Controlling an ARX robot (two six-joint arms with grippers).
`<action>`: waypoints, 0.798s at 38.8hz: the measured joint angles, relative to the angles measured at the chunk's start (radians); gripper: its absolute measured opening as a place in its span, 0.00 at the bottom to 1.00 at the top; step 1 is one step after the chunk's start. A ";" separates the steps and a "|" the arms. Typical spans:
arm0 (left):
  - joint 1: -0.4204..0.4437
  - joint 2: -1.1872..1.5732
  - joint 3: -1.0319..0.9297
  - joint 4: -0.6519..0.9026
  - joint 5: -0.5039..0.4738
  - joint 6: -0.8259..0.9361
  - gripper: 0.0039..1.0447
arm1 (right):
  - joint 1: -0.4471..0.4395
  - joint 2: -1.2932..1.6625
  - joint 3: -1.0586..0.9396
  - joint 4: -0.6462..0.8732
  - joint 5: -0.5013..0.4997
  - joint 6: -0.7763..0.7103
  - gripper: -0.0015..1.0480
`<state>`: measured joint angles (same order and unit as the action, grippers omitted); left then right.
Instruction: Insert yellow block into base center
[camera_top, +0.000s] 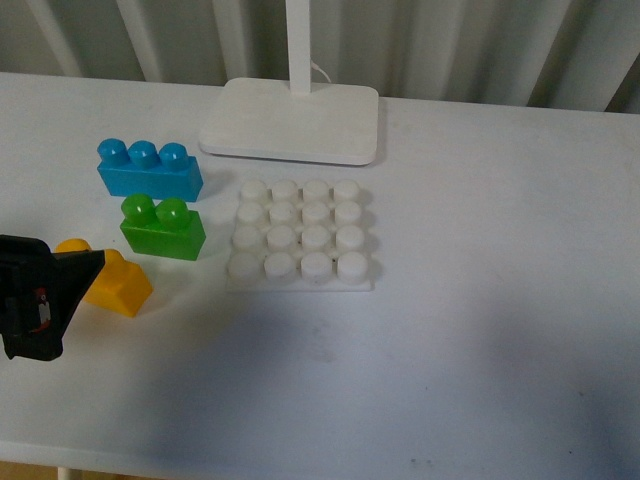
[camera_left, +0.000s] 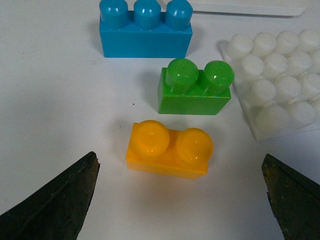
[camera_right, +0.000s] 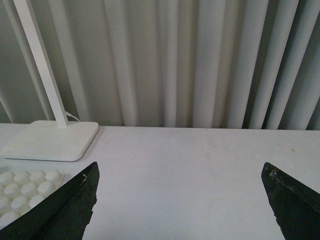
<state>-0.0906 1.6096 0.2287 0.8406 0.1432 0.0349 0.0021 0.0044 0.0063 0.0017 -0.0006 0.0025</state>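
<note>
The yellow block (camera_left: 169, 149), orange-yellow with two studs, lies on the white table just beyond my left gripper (camera_left: 179, 165). That gripper is open, its dark fingers (camera_left: 65, 200) wide apart on either side and touching nothing. In the front view the gripper (camera_top: 85, 268) covers the left part of the yellow block (camera_top: 120, 285). The base (camera_top: 300, 238), a white plate with a 4x4 grid of studs, lies bare to the right of the bricks. My right gripper (camera_right: 180, 167) is open over bare table, with a corner of the base (camera_right: 22, 190) at its side.
A green two-stud brick (camera_top: 162, 228) sits between the yellow block and a blue three-stud brick (camera_top: 148, 168), close to the base's left edge. A white stand foot (camera_top: 292, 120) with a pole stands behind the base. A curtain hangs behind the table.
</note>
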 joint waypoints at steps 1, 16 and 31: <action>-0.001 0.008 0.003 0.003 0.002 0.010 0.94 | 0.000 0.000 0.000 0.000 0.000 0.000 0.91; -0.007 0.105 0.045 0.034 0.051 0.182 0.94 | 0.000 0.000 0.000 0.000 0.000 0.000 0.91; 0.028 0.193 0.120 0.029 0.098 0.250 0.94 | 0.000 0.000 0.000 0.000 0.000 0.000 0.91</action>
<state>-0.0624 1.8027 0.3489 0.8696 0.2413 0.2852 0.0021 0.0044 0.0063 0.0017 -0.0006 0.0025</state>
